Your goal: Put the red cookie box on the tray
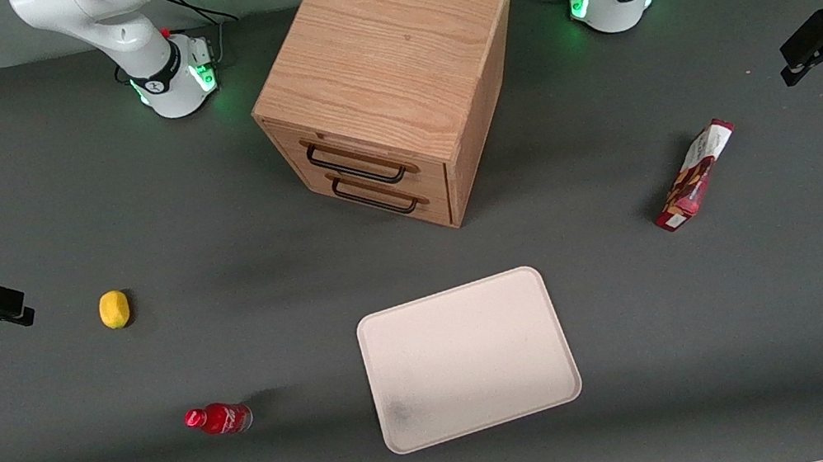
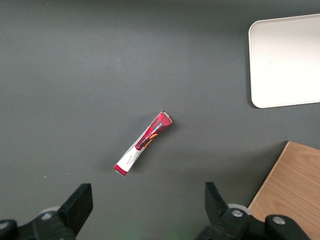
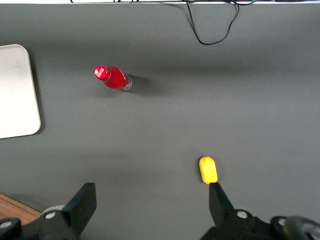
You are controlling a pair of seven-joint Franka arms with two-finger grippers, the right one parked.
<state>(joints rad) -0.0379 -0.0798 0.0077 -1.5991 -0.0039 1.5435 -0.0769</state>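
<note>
Hovering gripper (image 2: 145, 207) spread wide | above red cookie box (image 2: 142, 144) on table

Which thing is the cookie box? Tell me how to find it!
Start at the big wooden drawer cabinet. Look toward the working arm's end of the table: the red cookie box lies alone there, under the open gripper. It is long, slim and dark red with a white panel, unlike the small round red bottle.
</note>
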